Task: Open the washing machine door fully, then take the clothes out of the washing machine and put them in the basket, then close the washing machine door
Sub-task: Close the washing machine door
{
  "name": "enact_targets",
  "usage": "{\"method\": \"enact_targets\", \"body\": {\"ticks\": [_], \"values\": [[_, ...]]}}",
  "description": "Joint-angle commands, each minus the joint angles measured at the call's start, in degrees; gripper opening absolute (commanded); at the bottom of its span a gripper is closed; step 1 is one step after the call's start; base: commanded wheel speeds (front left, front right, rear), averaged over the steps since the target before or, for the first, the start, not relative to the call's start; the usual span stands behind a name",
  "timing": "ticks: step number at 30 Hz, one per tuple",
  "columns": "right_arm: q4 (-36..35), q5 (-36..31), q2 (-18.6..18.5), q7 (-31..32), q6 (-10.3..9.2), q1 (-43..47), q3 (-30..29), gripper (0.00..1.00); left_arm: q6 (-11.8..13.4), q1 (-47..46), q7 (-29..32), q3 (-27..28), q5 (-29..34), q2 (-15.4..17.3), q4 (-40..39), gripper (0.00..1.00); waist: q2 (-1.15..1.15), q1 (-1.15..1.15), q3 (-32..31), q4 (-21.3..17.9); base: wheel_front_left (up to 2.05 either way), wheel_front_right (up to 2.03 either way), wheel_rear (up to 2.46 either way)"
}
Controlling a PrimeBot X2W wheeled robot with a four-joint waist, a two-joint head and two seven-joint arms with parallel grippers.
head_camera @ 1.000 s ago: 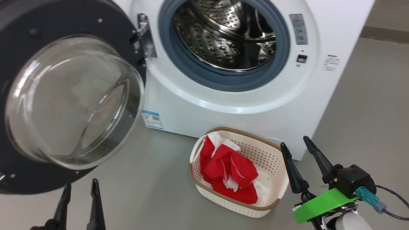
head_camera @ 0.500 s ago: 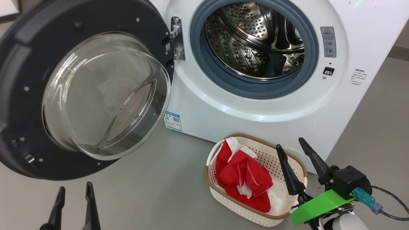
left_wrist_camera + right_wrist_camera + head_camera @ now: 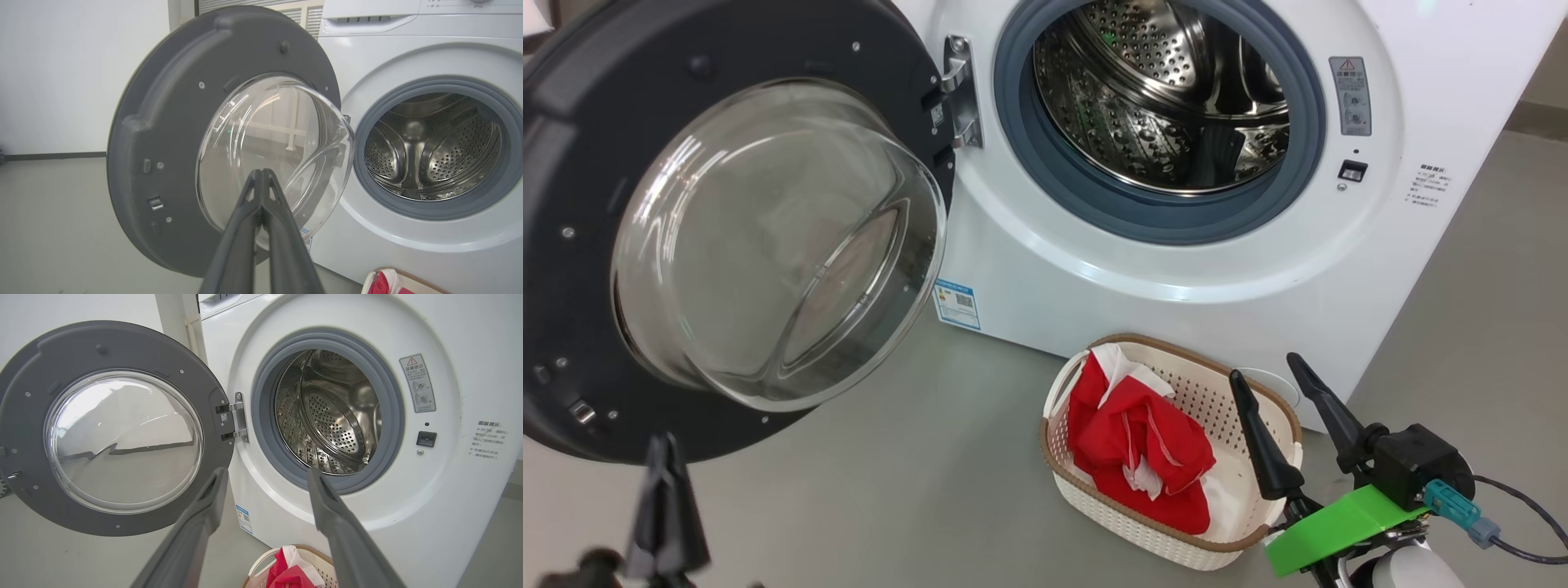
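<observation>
The washing machine door (image 3: 768, 49) hangs wide open on the left, its glass bowl (image 3: 768, 245) bulging toward me. Behind it, the white washing machine (image 3: 1094, 302) shows a bare steel drum (image 3: 1160, 98) with no cloth visible inside. The basket (image 3: 1127, 523) sits on the floor in front of the machine, and the red clothes (image 3: 1143, 449) with white trim lie in it. My left gripper (image 3: 667, 447) is shut on nothing, low below the door; its fingers (image 3: 261, 196) point at the door (image 3: 163, 143). Just right of the basket, my right gripper (image 3: 1266, 367) is open and empty, and it (image 3: 267, 473) faces the drum (image 3: 331, 416).
Grey floor (image 3: 915, 490) spreads between the door and the basket. A cable (image 3: 1527, 506) trails from the right wrist at the lower right. A white wall (image 3: 61, 73) stands behind the door, seen from the left wrist.
My left gripper has gone from open to shut and looks blurred. The head camera has shifted a little. The door, basket and right gripper hold their places.
</observation>
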Motion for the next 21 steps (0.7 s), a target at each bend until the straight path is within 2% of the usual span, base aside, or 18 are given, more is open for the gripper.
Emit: {"method": "enact_targets", "body": {"ticks": [1, 4, 6, 12, 16, 17, 21], "values": [[-1.22, -0.74, 0.10, -0.37, 0.43, -1.00, 1.34, 1.00, 0.66, -4.18, -0.69, 2.78, 1.09, 0.49, -2.69, 0.00, 0.00, 0.00, 0.41, 0.11, 0.00, 0.00, 0.00], [-1.17, -1.31, 0.10, -0.37, 0.43, -1.50, 1.44, 1.00, 1.20, -8.90, -0.69, 5.47, 1.42, 0.72, -4.37, 0.00, 0.00, 0.00, 1.30, -0.01, 0.00, 0.00, 0.00], [-1.02, -1.72, 0.10, -0.37, 0.43, -2.01, 1.43, 1.00, 0.59, -12.48, -0.69, 7.21, 0.43, 1.27, -3.93, 0.00, 0.00, 0.00, 1.63, -0.18, 0.00, 0.00, 0.00], [-0.71, -2.48, 0.10, -0.37, 0.43, -2.98, 1.56, 1.00, 0.84, -23.72, -0.69, 13.83, -2.10, 5.32, 0.32, 0.00, 0.00, 0.00, 2.46, -1.46, 0.00, 0.00, 0.00], [-0.50, -2.83, 0.08, -0.37, 0.43, -2.89, 1.52, 1.00, 1.00, -31.30, -0.65, 17.46, -4.14, 9.91, 8.63, 0.00, 0.00, 0.00, 3.15, -2.46, 0.00, 0.00, 0.00], [-0.50, -2.83, 0.08, -0.37, 0.43, -2.89, 1.52, 1.00, 1.00, -31.30, -0.65, 17.46, -4.14, 9.91, 8.63, 0.00, 0.00, 0.00, 3.15, -2.46, 0.00, 0.00, 0.00], [-0.27, -2.98, -0.06, -0.37, 0.43, -3.02, 1.91, 1.00, 0.54, -38.85, 1.85, 20.68, -8.70, 13.85, 19.66, 0.00, 0.00, 0.00, 3.78, -3.61, 0.00, 0.00, 0.00]]}}
